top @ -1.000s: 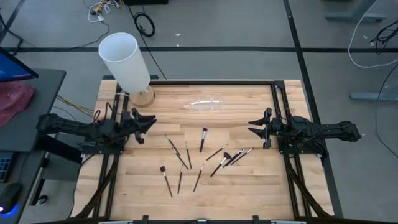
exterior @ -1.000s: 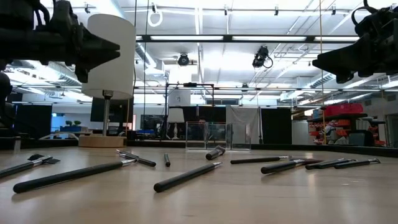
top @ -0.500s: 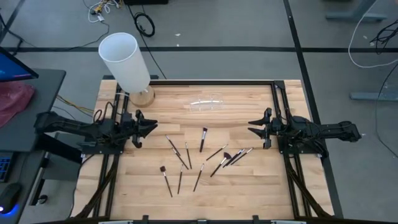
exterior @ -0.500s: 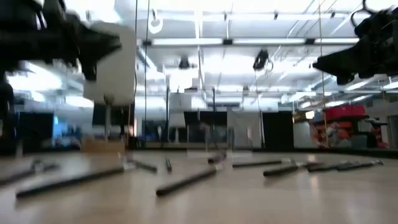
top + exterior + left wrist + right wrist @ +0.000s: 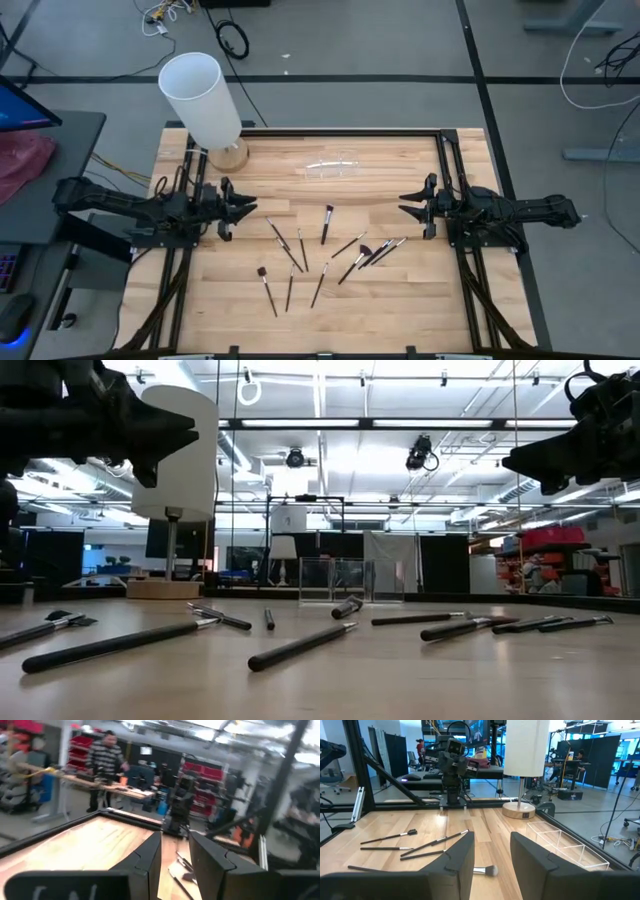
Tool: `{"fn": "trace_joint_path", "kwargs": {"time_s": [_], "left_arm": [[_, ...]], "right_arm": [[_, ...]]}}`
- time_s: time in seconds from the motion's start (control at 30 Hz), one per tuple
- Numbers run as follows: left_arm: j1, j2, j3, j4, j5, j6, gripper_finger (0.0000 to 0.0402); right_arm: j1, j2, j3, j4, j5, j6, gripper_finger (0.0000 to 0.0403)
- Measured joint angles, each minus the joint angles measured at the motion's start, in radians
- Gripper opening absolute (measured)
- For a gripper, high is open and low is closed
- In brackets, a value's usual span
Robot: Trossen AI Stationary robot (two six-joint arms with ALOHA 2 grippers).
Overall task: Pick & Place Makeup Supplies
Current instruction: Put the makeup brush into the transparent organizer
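The makeup brushes [image 5: 325, 240] lie untouched mid-table between the arms, scattered flat, long axes mostly running near-to-far with heads pointing assorted ways. Since a second ago the left gripper [image 5: 245, 207] has turned and shifted slightly toward the front, still at the left edge, jaws parted and empty, so I judge a first pick is starting. The right gripper [image 5: 405, 205] waits parted, empty, at the right edge.

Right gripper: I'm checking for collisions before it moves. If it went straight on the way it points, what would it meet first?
The right gripper hangs open above the table, pointing across at the left gripper. The brushes lie lower, so the way looks free until the left gripper, though heights are hard to judge.
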Motion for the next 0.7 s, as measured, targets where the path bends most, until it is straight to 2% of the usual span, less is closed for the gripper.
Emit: {"fn": "trace_joint_path", "kwargs": {"time_s": [0.13,0.4,0.6,0.7], "left_arm": [[0.000,0.000,0.000,-0.054,0.096,0.032,0.0103],[-0.002,0.001,0.000,-0.198,0.174,0.006,0.0103],[0.013,0.000,0.000,-0.194,0.117,0.062,0.0103],[0.028,0.013,0.000,-0.196,0.119,0.043,0.0103]], "right_arm": [[0.000,0.000,0.000,0.000,0.000,0.000,0.0130],[0.000,0.000,0.000,0.000,0.000,0.000,0.0130],[0.000,0.000,0.000,0.000,0.000,0.000,0.0130],[0.000,0.000,0.000,0.000,0.000,0.000,0.0130]]}}
